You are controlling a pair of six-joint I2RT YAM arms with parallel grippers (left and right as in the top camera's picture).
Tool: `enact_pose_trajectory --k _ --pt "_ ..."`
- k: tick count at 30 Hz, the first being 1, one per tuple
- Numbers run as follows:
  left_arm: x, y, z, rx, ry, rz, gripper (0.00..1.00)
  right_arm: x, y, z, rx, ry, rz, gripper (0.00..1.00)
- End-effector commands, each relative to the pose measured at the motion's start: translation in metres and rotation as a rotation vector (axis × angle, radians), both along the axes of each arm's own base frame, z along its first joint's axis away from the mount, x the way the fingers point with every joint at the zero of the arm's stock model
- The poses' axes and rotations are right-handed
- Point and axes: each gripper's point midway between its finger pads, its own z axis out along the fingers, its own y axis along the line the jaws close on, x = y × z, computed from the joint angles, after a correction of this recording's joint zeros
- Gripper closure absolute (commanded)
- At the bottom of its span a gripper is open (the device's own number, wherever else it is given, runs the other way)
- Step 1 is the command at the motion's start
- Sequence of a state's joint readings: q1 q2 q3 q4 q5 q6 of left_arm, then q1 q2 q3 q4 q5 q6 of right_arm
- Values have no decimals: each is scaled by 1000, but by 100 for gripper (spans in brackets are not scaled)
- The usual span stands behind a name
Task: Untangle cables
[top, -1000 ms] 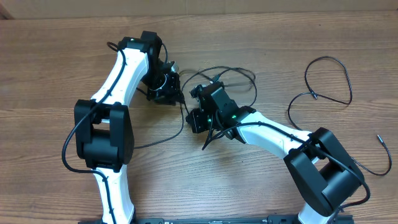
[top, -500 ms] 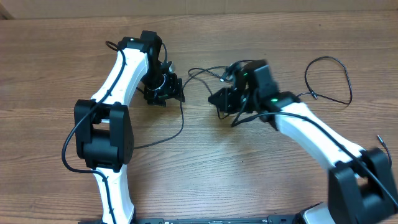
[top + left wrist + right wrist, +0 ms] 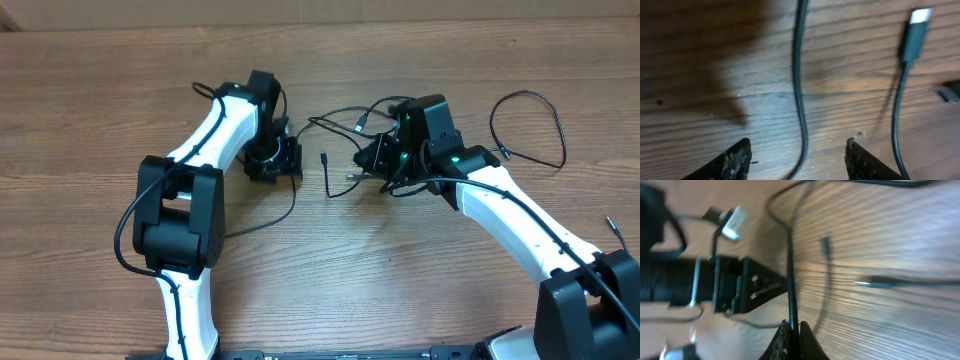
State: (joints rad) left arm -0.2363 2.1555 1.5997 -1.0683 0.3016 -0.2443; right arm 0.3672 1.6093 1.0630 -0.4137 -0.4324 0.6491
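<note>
the big brown wooden table (image 3: pixel 90 90) held everything. no box or bowl showed on it. two white and black robot arms reached in, the left arm (image 3: pixel 215 125) and the right arm (image 3: pixel 510 215). the thin black bendy cables (image 3: pixel 345 112) lay looped together in the middle of the table, between the two pincers. one more black loop (image 3: pixel 528 94) lay well apart on the right side.

the left pincer (image 3: pixel 799 152) was wide and held nothing. one thin black strand (image 3: pixel 798 75) ran straight down the gap between its fingers, its long way pointing away from the pincer. the left arm was the nearer one to this strand.

the right pincer (image 3: pixel 791 330) was pinched tight on another thin black strand (image 3: pixel 789 270).

i think the next move needed the right pincer to let go of its strand.

a small black plug with a silver tip (image 3: pixel 916 30) lay off to one side of the gap.
</note>
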Motion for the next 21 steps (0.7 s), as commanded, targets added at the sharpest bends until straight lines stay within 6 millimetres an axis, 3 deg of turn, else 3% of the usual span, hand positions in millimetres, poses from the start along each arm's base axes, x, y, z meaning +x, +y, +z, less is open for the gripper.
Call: enact_pose_trajectory --k 1,4,14,19,21 --pt "-5 5 -7 24 -9 20 42 7 -16 -8 -53 11 -111 96" --pt "-5 5 -16 22 -21 22 50 0 -18 -19 -65 39 -110 96" --pt "-7 18 -42 93 -53 72 94 -20 -16 -55 -101 113 -85 96" --pt "-8 19 -45 94 -50 79 93 -21 -12 -57 -101 112 -74 94" --pt "-8 19 -45 94 -50 79 93 -21 -12 -57 -101 111 -73 42"
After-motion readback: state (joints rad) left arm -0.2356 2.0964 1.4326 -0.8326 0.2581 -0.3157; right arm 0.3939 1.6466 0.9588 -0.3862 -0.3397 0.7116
